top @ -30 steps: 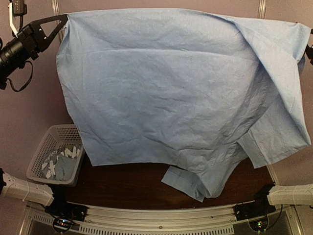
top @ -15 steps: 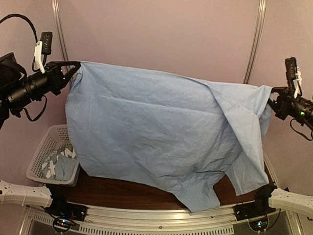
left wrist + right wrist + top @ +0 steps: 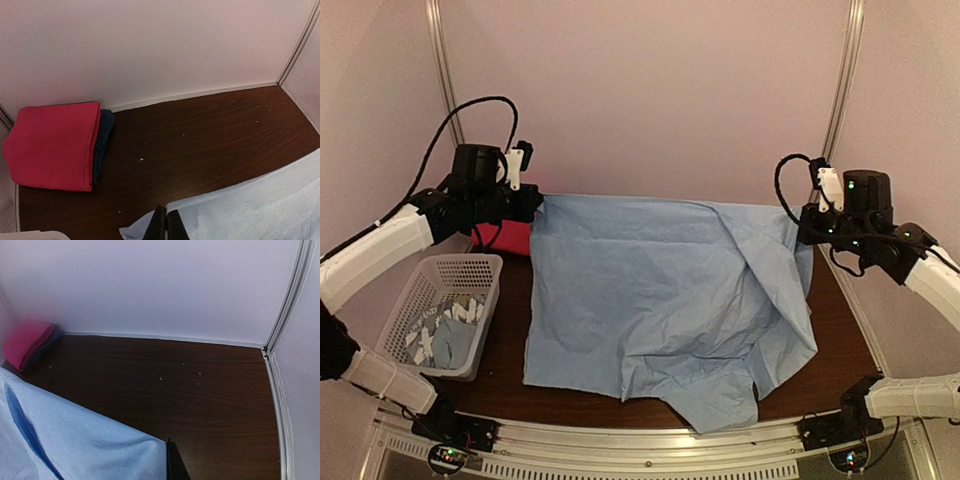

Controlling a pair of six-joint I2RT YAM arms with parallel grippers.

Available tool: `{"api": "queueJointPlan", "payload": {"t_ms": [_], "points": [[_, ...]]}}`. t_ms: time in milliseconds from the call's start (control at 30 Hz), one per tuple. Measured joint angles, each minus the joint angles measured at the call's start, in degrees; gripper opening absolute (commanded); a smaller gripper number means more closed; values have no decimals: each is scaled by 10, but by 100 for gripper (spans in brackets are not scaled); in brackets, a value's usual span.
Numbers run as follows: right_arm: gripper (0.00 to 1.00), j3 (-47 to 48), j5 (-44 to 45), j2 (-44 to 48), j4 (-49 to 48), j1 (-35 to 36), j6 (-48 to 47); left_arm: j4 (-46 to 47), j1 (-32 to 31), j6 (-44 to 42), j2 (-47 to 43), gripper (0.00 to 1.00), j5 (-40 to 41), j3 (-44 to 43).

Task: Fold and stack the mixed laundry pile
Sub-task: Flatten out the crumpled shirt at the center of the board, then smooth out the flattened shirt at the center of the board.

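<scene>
The shirt (image 3: 660, 300) hung spread open from both grippers, with its right side doubled over itself (sleeve or flap, can't tell which). Judging by that, it was only being spread out and no fold had been made in it yet, so folding and stacking it were both to come.

Left of the shirt stood the basket (image 3: 402, 310), with a polo (image 3: 440, 328) crumpled inside, so at least one more garment was waiting. Just beyond the shirt's far-left corner sat a folded red cloth (image 3: 50, 145) on a dark cloth (image 3: 103, 137), neatly squared. Overall the job looked about midway.

The left gripper (image 3: 535, 205) was at the shirt's far-left corner, fingers pressed together and pinching the fabric edge, as the wrist view showed. The right gripper (image 3: 807, 232) was at the far-right corner, likewise clamped on the cloth, approx. level with the other.

Under the shirt the table (image 3: 840, 340) was dark brown wood, bare on the far side of the shirt apart from a few pale specks (image 3: 141, 159). Behind the shirt rose a plain pinkish wall (image 3: 650, 100), with metal rails (image 3: 840, 80) running up it at both sides.
</scene>
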State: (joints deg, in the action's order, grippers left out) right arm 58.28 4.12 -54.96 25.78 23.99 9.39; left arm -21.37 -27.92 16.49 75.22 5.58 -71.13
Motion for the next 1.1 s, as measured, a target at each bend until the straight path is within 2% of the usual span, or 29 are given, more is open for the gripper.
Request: {"api": "queueJointPlan", "payload": {"t_ms": [200, 367, 500, 567, 600, 700, 733, 800, 933, 1100], "points": [[0, 28, -44, -184, -103, -99, -22, 76, 21, 5, 143, 0, -31, -26], [0, 124, -97, -350, -146, -149, -46, 97, 37, 6, 269, 0, -23, -105], [1, 226, -118, -487, -153, -159, -61, 92, 46, 5, 359, 0, 9, -188], [18, 301, -123, -561, -138, -160, -67, 82, 54, 6, 408, 1, 23, -242], [31, 345, -123, -599, -129, -160, -70, 69, 59, 6, 434, 10, 30, -273], [68, 467, -110, -691, -85, -166, -72, 28, 77, 10, 501, 47, 63, -358], [80, 484, -107, -704, -74, -169, -70, 21, 85, 10, 509, 58, 68, -366], [90, 490, -100, -703, -42, -176, -69, 12, 98, 13, 504, 68, 73, -350], [89, 430, -86, -636, -17, -182, -58, 4, 106, 4, 445, 71, 71, -284], [83, 253, -116, -449, -23, -186, -19, 22, 59, -32, 310, 71, 16, -177]]}}
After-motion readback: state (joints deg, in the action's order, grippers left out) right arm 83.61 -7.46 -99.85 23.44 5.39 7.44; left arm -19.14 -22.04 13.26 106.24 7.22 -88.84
